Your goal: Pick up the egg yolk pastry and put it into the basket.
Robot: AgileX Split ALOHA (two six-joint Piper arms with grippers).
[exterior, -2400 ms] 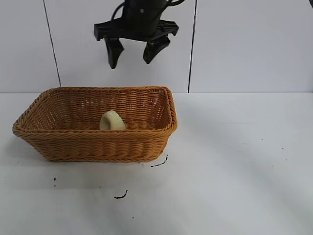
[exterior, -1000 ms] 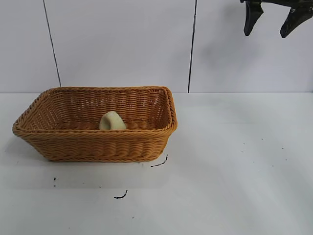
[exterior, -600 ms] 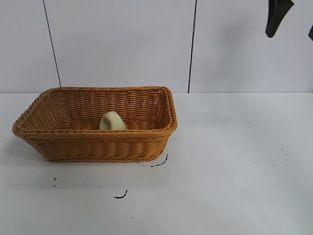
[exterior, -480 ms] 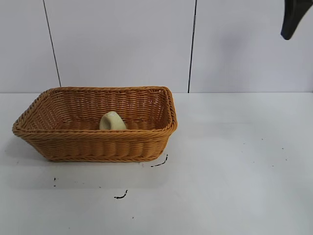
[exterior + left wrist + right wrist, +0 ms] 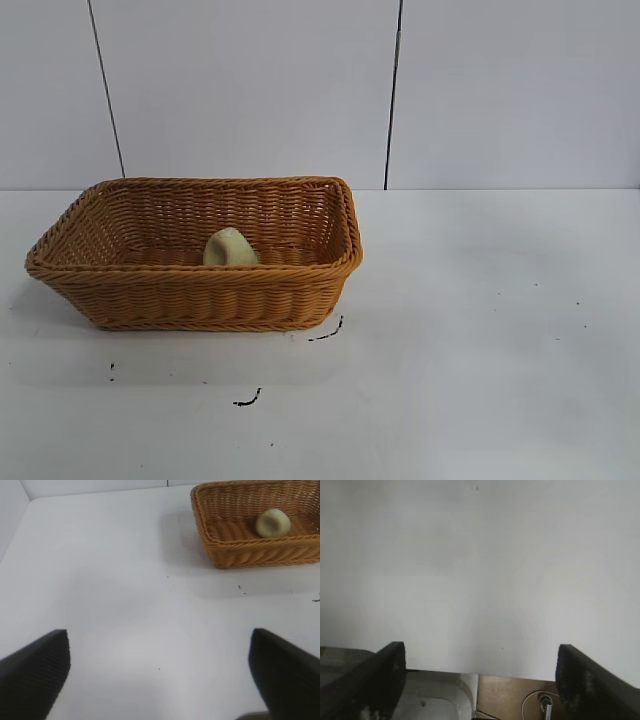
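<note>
Inside the basket, near the counter's left edge in the exterior view, sits the egg yolk pastry, resting on the woven floor toward the basket's middle, apart from the walls. Left wrist view shows the same: pastry down in the basket. Left tool fingers spread wide, holding nothing, over bare counter well apart from the basket. Right tool also spread open and empty, facing blank white surface with the counter's edge and a cable below. Neither arm shows in the exterior view. Judgement: placing looks done, task essentially complete. Next move needs nothing beyond parking the arms.
</note>
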